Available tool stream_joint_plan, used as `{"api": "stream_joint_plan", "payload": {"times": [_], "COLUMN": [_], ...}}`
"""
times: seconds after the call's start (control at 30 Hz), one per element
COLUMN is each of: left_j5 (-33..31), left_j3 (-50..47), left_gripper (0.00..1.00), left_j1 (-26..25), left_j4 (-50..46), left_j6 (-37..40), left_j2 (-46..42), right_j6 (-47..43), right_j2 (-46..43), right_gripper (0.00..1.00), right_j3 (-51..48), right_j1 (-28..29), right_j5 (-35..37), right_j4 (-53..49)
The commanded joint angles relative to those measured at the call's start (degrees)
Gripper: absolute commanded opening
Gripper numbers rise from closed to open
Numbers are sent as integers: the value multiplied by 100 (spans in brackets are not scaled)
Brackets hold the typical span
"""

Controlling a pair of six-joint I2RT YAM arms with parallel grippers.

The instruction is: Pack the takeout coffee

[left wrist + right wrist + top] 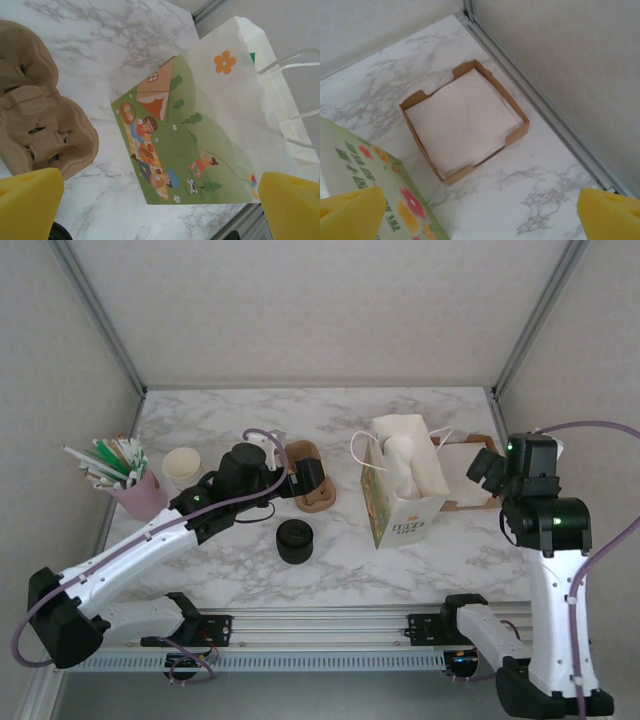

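The takeout coffee (294,540), a dark cup under a round black lid, stands on the marble counter (340,570), just in front of a moulded-pulp cup carrier (318,498). The left pincer (308,478) hangs by the carrier, yellow pads wide apart. The right pincer (485,470) is equally spread, above a cardboard napkin tray (516,134). The white paper bag (405,490) carries a picnic cartoon, clear from the left wrist – its green lettering is illegible.

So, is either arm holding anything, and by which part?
Nothing is held. The left jaws stand open and empty near the carrier and bag; the right jaws stand open and empty above the napkin box.
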Motion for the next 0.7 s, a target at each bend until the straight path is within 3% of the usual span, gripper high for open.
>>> {"api": "stream_joint_plan", "payload": {"times": [0.0,0.17,0.33,0.5,0.67], "left_j5": [277,560,939,1131,1254], "left_j3": [-44,94,203,280,376], "left_gripper": [100,92,71,51,41], "left_j1": [36,49,49,42,43], "left_j4": [323,559,917,1149,1320], "left_j6": [-58,-118,-258,-334,-364], "left_j2": [193,635,1095,1463,1810], "right_j6": [-59,128,378,697,900], "right_j2": [20,187,513,968,1543], "right_gripper": [99,91,68,58,55], "right_j3": [-218,-770,-1430,-1922,-2289], "right_j1": [-684,-1782,-2709,-2868,-2811], "right_j5": [-1208,-2764,-4173,-4843,-5435], "right_j4": [303,777,1428,2168,2884]}}
